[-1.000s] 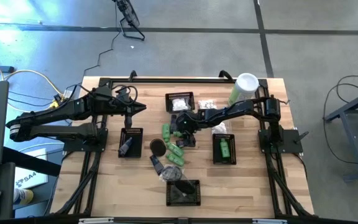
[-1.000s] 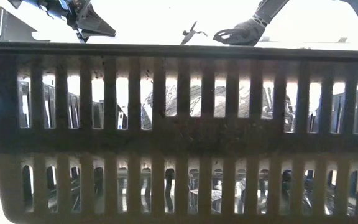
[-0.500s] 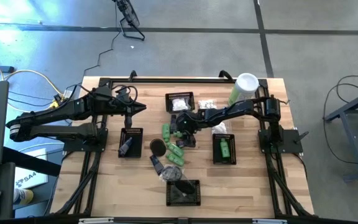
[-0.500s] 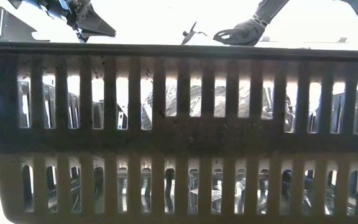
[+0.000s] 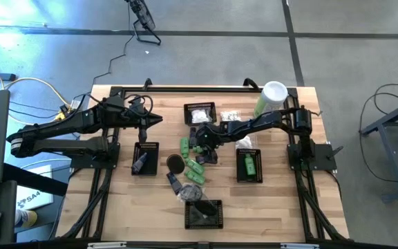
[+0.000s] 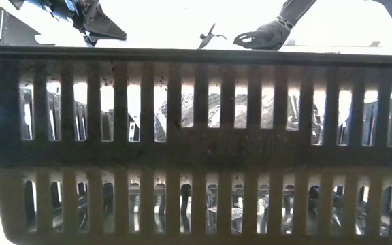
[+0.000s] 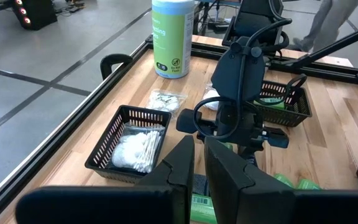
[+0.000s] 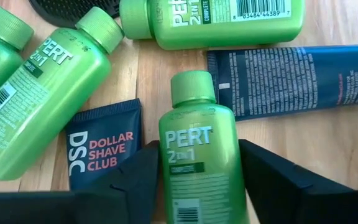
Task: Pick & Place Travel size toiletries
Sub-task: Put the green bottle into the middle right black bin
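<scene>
A pale wooden desk (image 5: 282, 207) carries several square black mesh baskets and a loose cluster of travel-size toiletries at its centre.

The right gripper (image 8: 197, 171) is low over that cluster, its two dark fingers (image 8: 132, 180) spread wide on either side of a small bright green plastic bottle (image 8: 197, 155) with a green screw cap, labelled Pert 2 in 1. The bottle lies flat on the wood between the fingers; whether they touch it cannot be told. Just beside it lie a short dark blue Dollar Shave Club tube (image 8: 104, 152), a longer dark blue tube (image 8: 297, 81), and three more green bottles of the same kind (image 8: 48, 84).

The left gripper (image 7: 197, 165) waits raised over the desk's left side, its fingers close together with a narrow gap and nothing between them. From there the black basket of white packets (image 7: 129, 143) and a tall pale-green canister (image 7: 171, 37) show near the far edge.

In the overhead view another green bottle already lies in the black basket on the right (image 5: 249, 164).

To do this grasp well, the right fingers should probably close evenly on the bottle's body, not the cap, keeping it centred. The short tube lies very near one finger, so pinching it alongside seems the main risk. A straight lift should clear the neighbours.
</scene>
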Tool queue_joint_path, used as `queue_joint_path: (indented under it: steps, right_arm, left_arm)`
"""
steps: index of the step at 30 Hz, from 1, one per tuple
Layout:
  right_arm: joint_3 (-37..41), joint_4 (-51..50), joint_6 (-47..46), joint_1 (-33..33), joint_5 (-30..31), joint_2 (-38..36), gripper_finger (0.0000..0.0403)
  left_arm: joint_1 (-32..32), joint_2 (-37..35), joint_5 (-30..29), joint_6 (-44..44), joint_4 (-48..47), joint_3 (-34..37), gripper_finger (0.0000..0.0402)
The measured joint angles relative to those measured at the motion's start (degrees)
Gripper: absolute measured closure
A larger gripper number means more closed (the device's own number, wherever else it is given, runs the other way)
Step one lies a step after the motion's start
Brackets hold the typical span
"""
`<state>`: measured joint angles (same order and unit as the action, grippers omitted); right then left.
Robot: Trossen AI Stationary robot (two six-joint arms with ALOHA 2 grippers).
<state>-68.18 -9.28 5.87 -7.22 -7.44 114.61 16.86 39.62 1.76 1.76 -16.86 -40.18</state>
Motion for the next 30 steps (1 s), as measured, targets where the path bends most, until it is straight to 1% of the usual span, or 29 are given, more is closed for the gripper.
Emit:
queue_joint_path:
  steps: [4, 8, 12, 24, 27, 30]
  right_arm:
    - [0.00, 0.00, 0.33, 0.07, -0.03, -0.02, 0.0157]
    - [0.00, 0.00, 0.54, 0.09, -0.40, -0.02, 0.0145]
    - [0.02, 0.00, 0.52, 0.09, -0.42, -0.02, 0.0158]
    - [0.04, 0.04, 0.46, 0.09, -0.01, -0.04, 0.0225]
    - [0.04, 0.04, 0.44, 0.09, -0.07, -0.07, 0.0231]
    - [0.04, 0.04, 0.44, 0.09, -0.09, -0.07, 0.0229]
  left_arm:
    - [0.00, 0.00, 0.00, 0.00, 0.02, 0.00, 0.0368]
    - [0.02, 0.01, 0.02, 0.00, 0.01, 0.00, 0.0368]
    - [0.00, 0.01, 0.02, 0.01, 0.01, 0.00, 0.0368]
    - [0.01, 0.00, 0.06, 0.00, 0.02, 0.00, 0.0368]
    - [0.01, 0.00, 0.07, 0.00, 0.01, 0.00, 0.0368]
    - [0.00, 0.01, 0.09, 0.00, 0.00, 0.00, 0.0368]
